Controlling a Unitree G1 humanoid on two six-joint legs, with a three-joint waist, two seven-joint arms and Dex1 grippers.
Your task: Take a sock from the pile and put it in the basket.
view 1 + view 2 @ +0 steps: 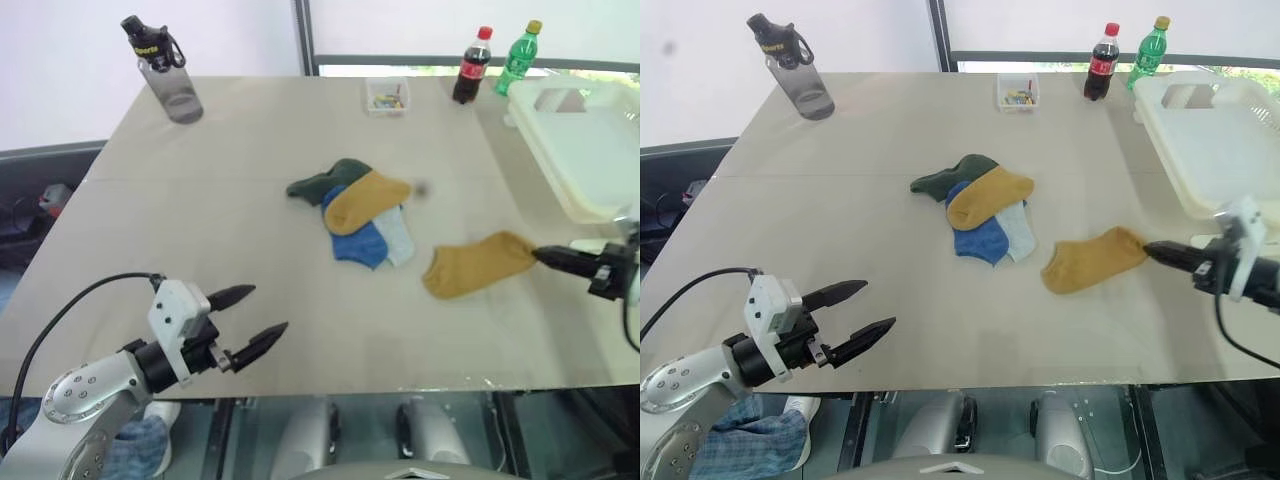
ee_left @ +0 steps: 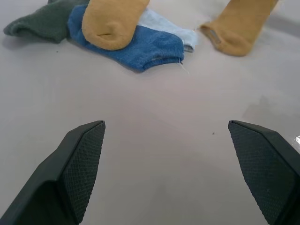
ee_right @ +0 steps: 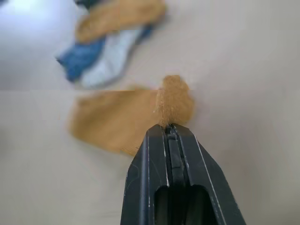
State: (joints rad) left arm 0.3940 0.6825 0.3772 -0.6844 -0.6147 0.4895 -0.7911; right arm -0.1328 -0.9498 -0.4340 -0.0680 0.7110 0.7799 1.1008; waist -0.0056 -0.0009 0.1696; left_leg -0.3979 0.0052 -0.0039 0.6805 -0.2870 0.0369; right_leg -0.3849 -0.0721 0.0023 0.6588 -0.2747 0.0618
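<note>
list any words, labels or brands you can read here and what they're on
"Sports", partly legible, on the black lid of the grey water bottle.
Red label on the dark cola bottle: too small to read.
Label on the green soda bottle: too small to read.
No other text visible.

Both head eyes look forward and down from above the near edge of the surface (image 1: 250, 130), sharing the pile (image 1: 362, 212) at mid-frame. The left wrist camera sits low, facing the pile from a short way off. The right wrist camera looks close along its tool (image 3: 169, 129) toward the pile.
</note>
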